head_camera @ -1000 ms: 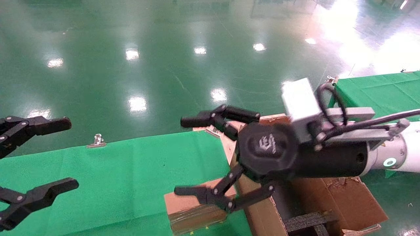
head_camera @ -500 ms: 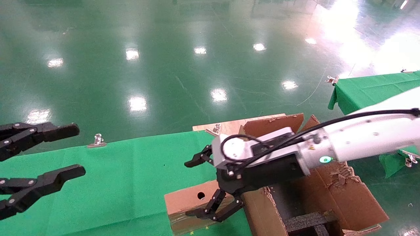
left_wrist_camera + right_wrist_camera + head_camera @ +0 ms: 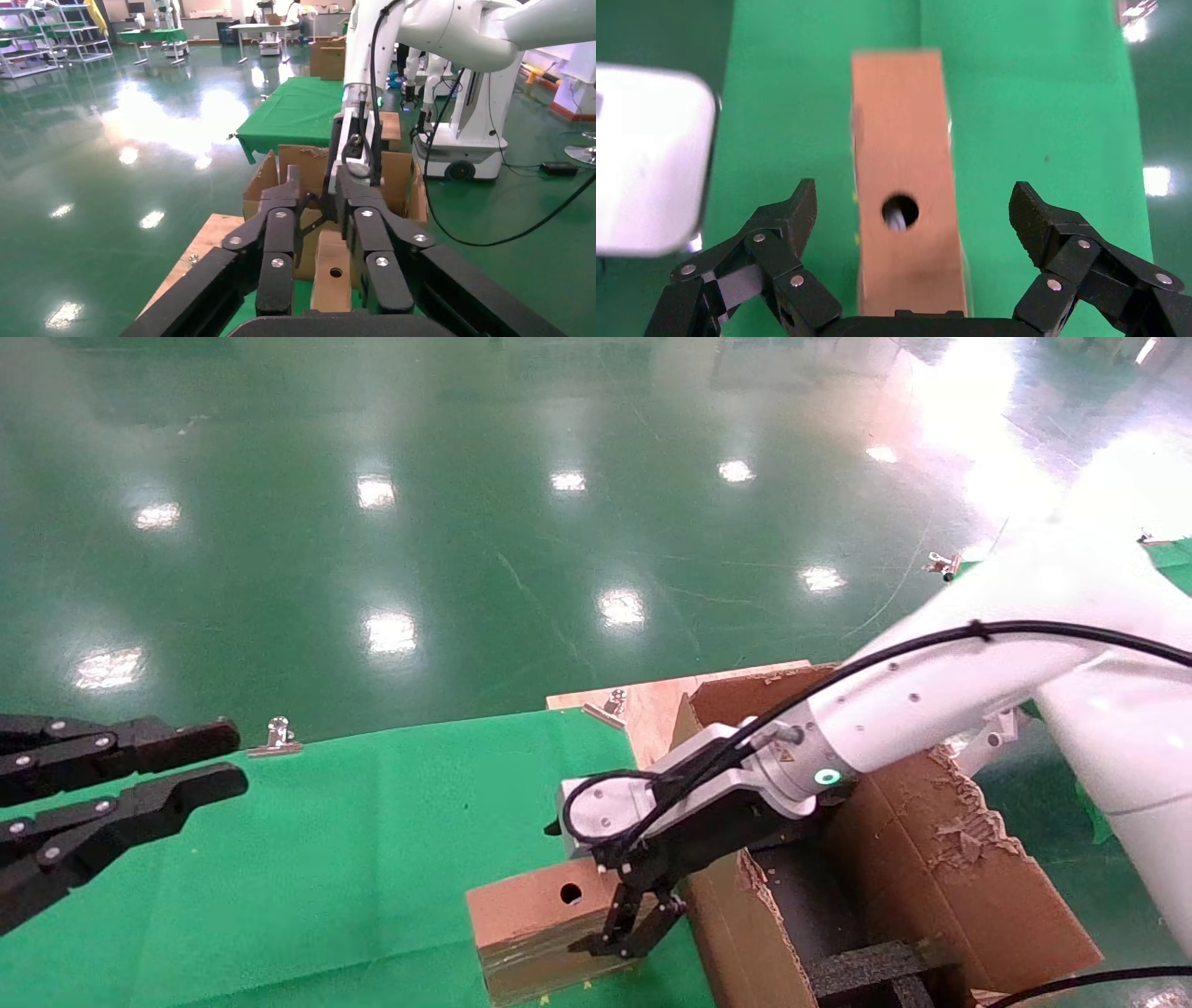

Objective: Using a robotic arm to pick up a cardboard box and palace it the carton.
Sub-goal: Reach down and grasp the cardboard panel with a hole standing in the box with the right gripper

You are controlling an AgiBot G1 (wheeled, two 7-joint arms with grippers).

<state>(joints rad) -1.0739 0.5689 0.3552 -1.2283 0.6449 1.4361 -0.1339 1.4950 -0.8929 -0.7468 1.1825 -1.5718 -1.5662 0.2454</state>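
The small brown cardboard box with a round hole lies on the green cloth beside the carton, a large torn-flapped one with black foam inside. My white right arm reaches down over the carton's near wall. Its gripper is open and hangs just above the box's carton-side end. In the right wrist view the fingers straddle the box without touching it. My left gripper hovers at the far left, fingers a narrow gap apart and empty. Its wrist view shows the box and carton.
A green-clothed table holds the box, with a metal clip on its far edge. A wooden board lies behind the carton. Another green table stands at the far right. Glossy green floor lies beyond.
My right gripper swung down and lowered from above the carton to just over the box. My left gripper's fingers drew much closer together.
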